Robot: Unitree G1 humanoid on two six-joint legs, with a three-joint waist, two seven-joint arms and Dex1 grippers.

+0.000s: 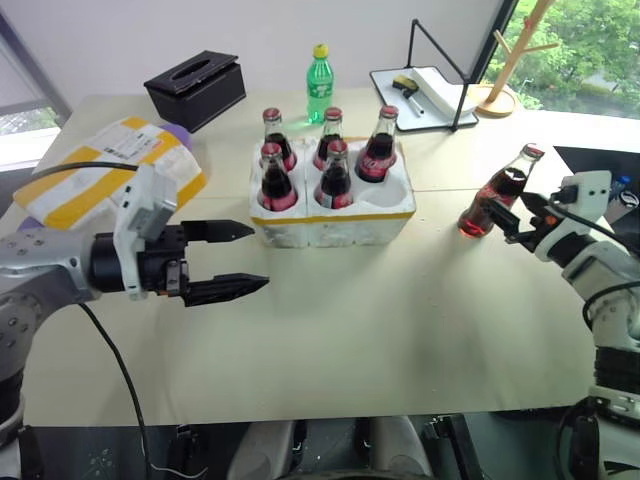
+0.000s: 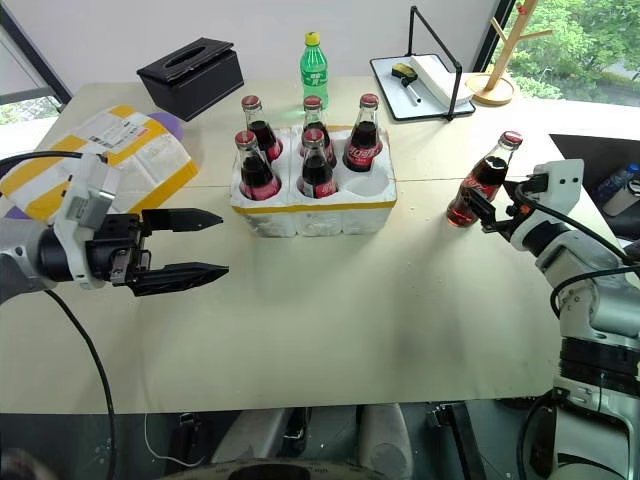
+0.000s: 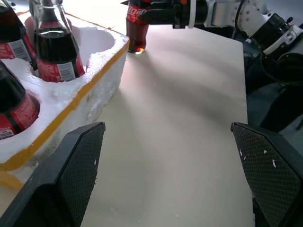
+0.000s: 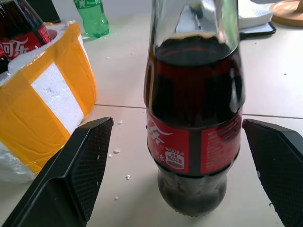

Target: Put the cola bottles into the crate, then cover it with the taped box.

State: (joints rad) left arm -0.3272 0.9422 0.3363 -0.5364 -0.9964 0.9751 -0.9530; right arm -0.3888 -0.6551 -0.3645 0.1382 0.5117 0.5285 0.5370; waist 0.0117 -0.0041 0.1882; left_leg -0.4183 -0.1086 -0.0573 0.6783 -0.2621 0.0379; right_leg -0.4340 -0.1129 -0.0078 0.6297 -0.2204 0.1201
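The right wrist view showed the right gripper [image 4: 177, 165] wide open astride the sixth cola bottle [image 4: 193, 113], ungripped. The crate [image 1: 335, 215] held five. The left gripper [image 1: 235, 260] was open, empty.

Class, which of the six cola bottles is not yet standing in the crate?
The cola bottle on the bare table right of the crate, between the right tool's open fingers; the other five sit in wells.

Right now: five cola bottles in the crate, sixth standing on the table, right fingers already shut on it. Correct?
Not quite. The right gripper is open: in the right wrist view its fingers stand apart on either side of the sixth bottle, not touching it. Five bottles in the crate is right.
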